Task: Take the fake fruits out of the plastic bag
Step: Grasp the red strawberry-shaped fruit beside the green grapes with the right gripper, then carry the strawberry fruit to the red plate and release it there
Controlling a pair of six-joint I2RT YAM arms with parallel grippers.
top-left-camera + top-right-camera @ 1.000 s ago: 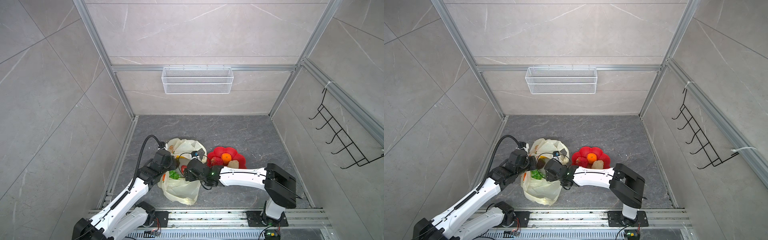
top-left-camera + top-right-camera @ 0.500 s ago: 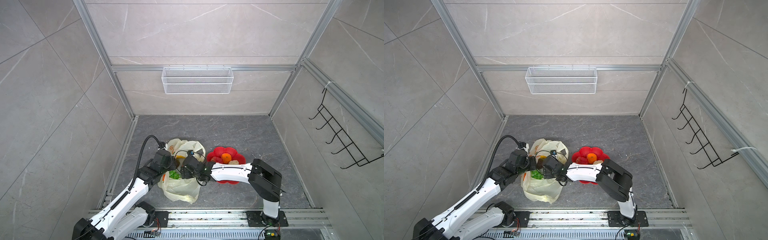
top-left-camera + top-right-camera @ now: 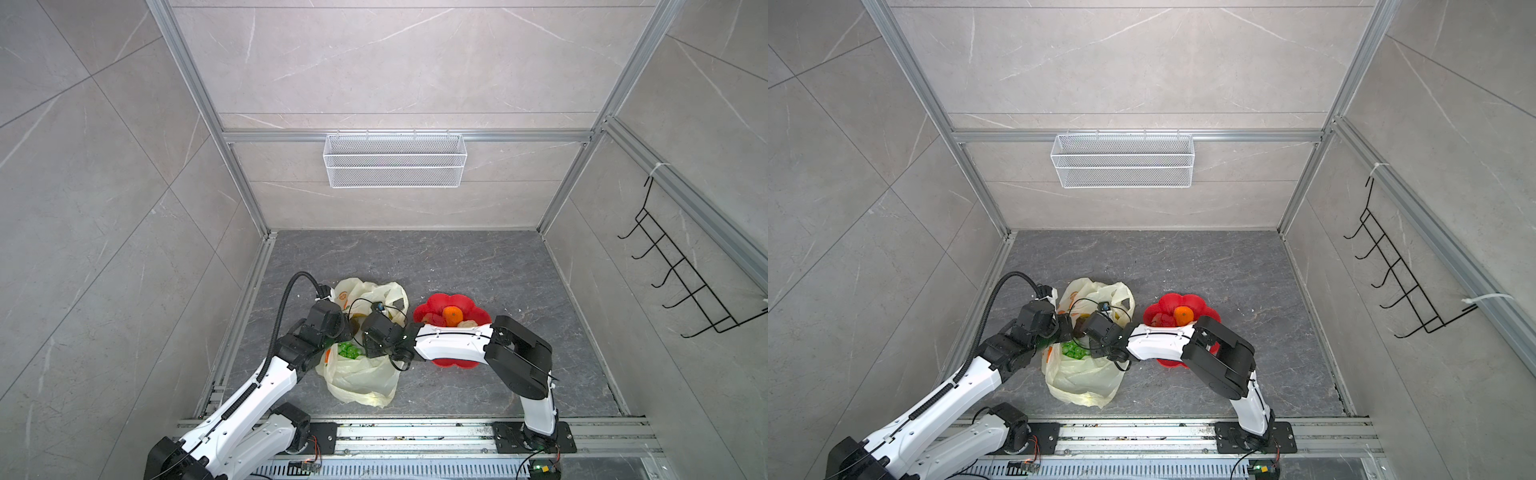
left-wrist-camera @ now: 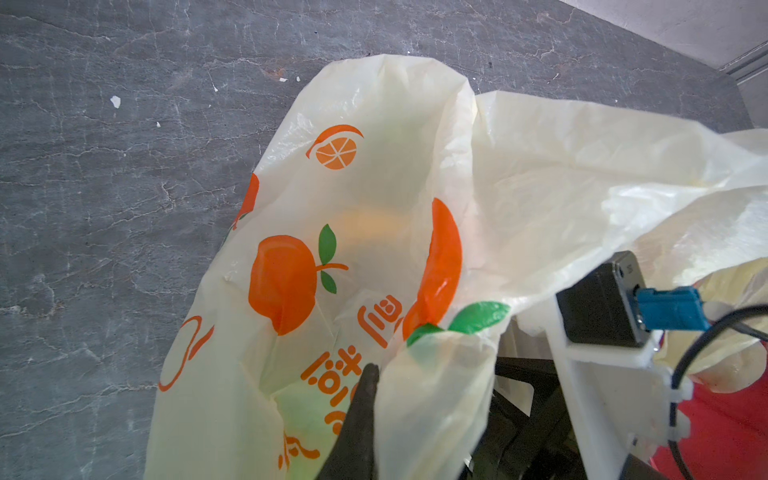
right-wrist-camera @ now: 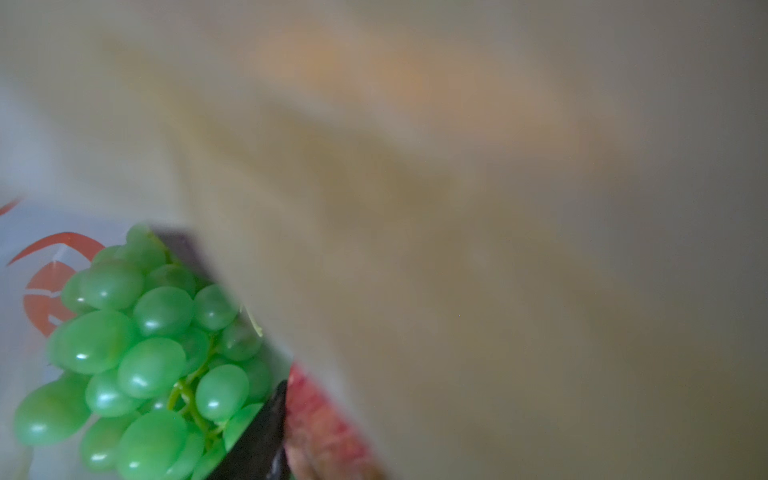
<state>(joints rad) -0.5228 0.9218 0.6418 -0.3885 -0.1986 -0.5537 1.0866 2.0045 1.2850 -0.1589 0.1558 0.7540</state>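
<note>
The plastic bag lies near the front edge of the tabletop, left of centre, with its closed end toward that edge and its mouth facing the far edge. The left gripper stays clamped on the film at the mouth and holds it raised and open. The change is on the right. Within the last second the right gripper has advanced deeper into the mouth, its arm has folded in over the red plate, and its jaws have narrowed. In the right wrist view a dark finger lies between the green grape bunch and a red fruit, but it cannot be told whether the jaws have already closed on the red fruit. The pick of the red fruit appears to be under way, with the fruit still inside the bag. Just right of the bag, the plate already carries the orange and other fruits, so the task looks partly done.
</note>
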